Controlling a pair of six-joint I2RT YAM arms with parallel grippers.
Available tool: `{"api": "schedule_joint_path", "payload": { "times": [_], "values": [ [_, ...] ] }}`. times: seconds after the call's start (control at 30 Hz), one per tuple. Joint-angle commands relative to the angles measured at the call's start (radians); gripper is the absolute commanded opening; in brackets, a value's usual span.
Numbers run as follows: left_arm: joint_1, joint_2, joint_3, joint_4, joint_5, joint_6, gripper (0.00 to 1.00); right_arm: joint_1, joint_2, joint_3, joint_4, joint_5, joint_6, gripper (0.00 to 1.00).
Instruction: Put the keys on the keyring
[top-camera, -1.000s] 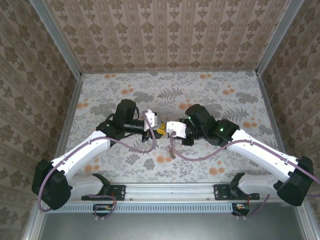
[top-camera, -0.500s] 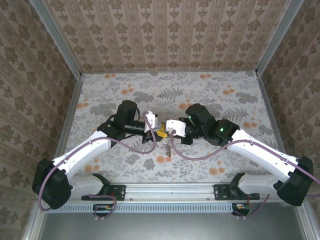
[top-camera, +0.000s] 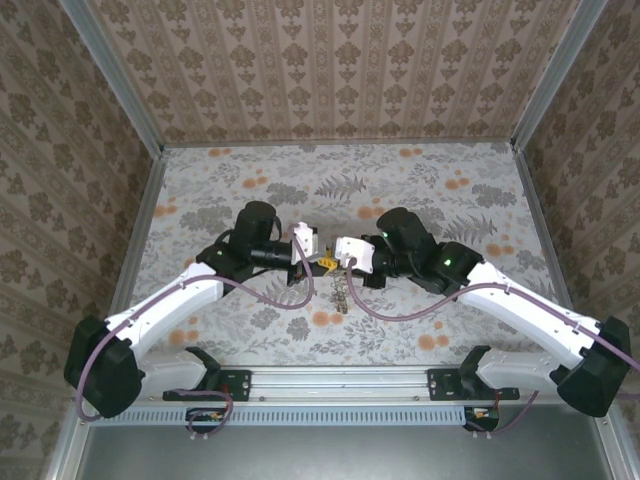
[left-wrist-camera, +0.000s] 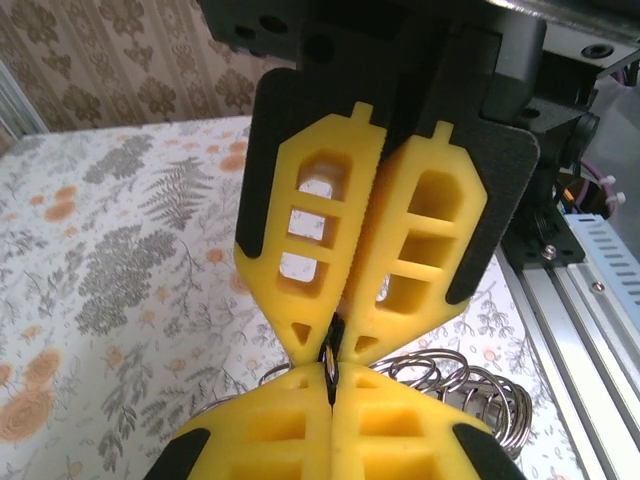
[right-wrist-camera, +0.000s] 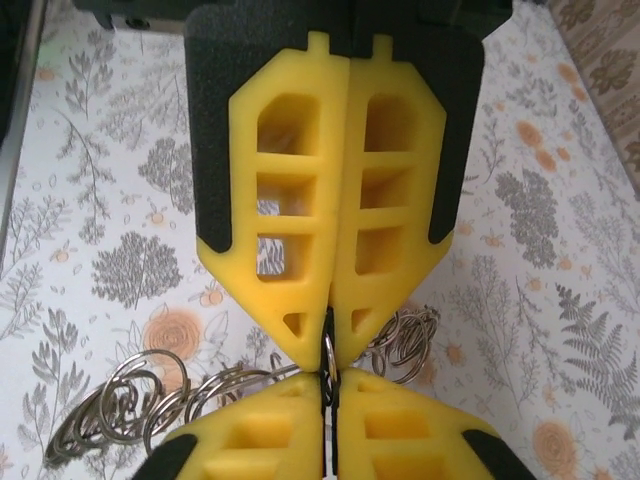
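My two grippers meet tip to tip above the middle of the table. The left gripper (top-camera: 318, 264) (left-wrist-camera: 331, 388) is shut on a thin silver ring of the keyring (left-wrist-camera: 331, 362). The right gripper (top-camera: 332, 264) (right-wrist-camera: 328, 388) faces it, shut on the same ring (right-wrist-camera: 327, 352). The left gripper (right-wrist-camera: 330, 335) and the right gripper (left-wrist-camera: 335, 343) each appear head-on in the other's wrist view. The rest of the keyring, a chain of linked silver split rings (top-camera: 343, 294) (left-wrist-camera: 480, 385) (right-wrist-camera: 130, 400), hangs below the fingertips. The keys are hidden.
A floral-printed table cover (top-camera: 220, 190) lies under the arms. Patterned walls (top-camera: 330, 60) close in the back and both sides. A metal rail (top-camera: 340, 380) runs along the near edge by the arm bases.
The left gripper's jaws have closed fully on the ring. The right arm has shifted slightly to the right, and the hanging chain has swung a little.
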Motion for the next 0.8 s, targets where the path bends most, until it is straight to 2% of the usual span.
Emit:
{"api": "schedule_joint_path", "payload": {
  "times": [0.0, 0.17, 0.4, 0.53, 0.67, 0.77],
  "values": [
    [-0.001, -0.047, -0.042, 0.153, 0.065, -0.065, 0.0, -0.039, -0.071, -0.059, 0.118, -0.104, 0.049, 0.15],
    [0.005, -0.04, -0.085, 0.318, 0.16, -0.134, 0.0, -0.096, -0.115, -0.138, 0.186, -0.226, 0.086, 0.25],
    [0.004, -0.021, -0.11, 0.467, 0.173, -0.202, 0.0, -0.103, -0.113, -0.175, 0.255, -0.281, 0.112, 0.26],
    [-0.004, -0.007, -0.109, 0.487, 0.173, -0.214, 0.0, -0.103, -0.102, -0.178, 0.276, -0.315, 0.118, 0.21],
    [-0.011, 0.006, -0.123, 0.537, 0.138, -0.243, 0.0, -0.103, -0.102, -0.186, 0.306, -0.345, 0.116, 0.12],
    [-0.015, 0.013, -0.128, 0.556, 0.12, -0.252, 0.0, -0.103, -0.111, -0.204, 0.338, -0.386, 0.112, 0.22]
  ]
}}
